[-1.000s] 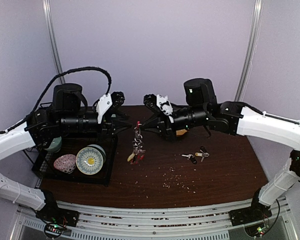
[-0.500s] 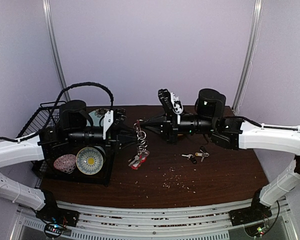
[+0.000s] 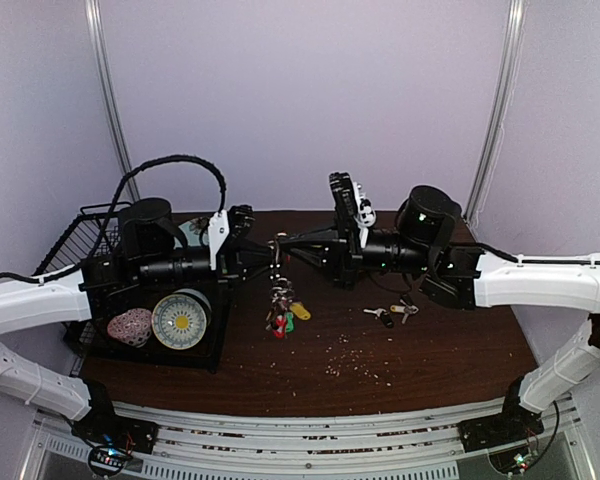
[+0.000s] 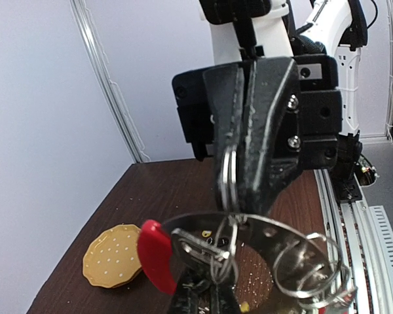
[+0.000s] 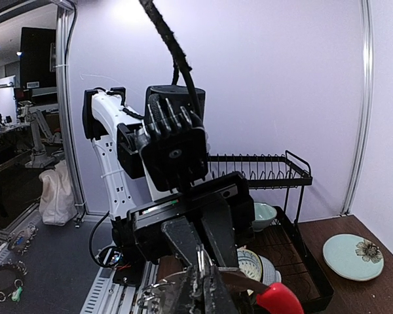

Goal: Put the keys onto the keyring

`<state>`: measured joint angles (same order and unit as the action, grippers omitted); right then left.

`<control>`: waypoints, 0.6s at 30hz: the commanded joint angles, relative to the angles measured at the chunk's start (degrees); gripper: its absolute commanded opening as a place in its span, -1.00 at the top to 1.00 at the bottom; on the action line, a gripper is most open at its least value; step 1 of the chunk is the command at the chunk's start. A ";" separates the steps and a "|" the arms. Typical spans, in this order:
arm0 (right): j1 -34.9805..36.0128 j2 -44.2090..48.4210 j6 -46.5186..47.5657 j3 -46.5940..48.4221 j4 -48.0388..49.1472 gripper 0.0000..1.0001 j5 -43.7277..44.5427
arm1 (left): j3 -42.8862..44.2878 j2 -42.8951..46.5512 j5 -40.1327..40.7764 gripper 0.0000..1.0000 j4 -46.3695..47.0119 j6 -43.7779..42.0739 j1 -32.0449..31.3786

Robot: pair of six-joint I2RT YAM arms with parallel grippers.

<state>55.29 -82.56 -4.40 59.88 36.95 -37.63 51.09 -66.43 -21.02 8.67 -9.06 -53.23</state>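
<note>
— What differs from a second ago?

— The left gripper [image 3: 263,258] stood partly open then, apart from the right one. Now its jaws have closed on the keyring [image 3: 279,300]. The right gripper [image 3: 293,248] is clamped on the same ring from the other side. The two meet tip to tip above the table [image 3: 450,370]. The right wrist has also rolled, and the bunch of tags has swung, so a yellow tag [image 3: 299,310] now sticks out to the right.

— And the keys [image 3: 391,313]?

— They lie where they lay, loose on the wood, right of the hanging ring and on the near side of the right arm.

— What is hard to read?

— From above, the black fingers cover the pinch itself. In the left wrist view the right gripper's fingers [image 4: 268,131] press together on a wire loop, but the left's own fingers are cut off at the lower edge. A red tag [image 4: 156,256] is blurred by nearness. Whether any key hangs on the ring cannot be told.
</note>
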 commanded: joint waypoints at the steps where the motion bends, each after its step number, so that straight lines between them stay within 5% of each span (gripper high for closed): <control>1: 0.47 1.67 -3.98 -1.89 7.31 1.00 3.53 | -1.08 0.59 5.37 1.00 3.81 1.48 -1.08; 8: 1.77 0.74 -12.49 -4.93 18.65 1.00 19.21 | -1.21 -3.63 16.47 1.00 4.82 -0.31 -7.46; 18: 2.26 -2.72 -16.68 -5.43 23.25 1.00 27.74 | -1.67 -8.53 15.64 1.00 9.52 -0.48 -9.96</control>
<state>57.43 -83.68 -17.98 52.42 51.51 -15.53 49.93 -71.61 -0.97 16.51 -8.43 -60.38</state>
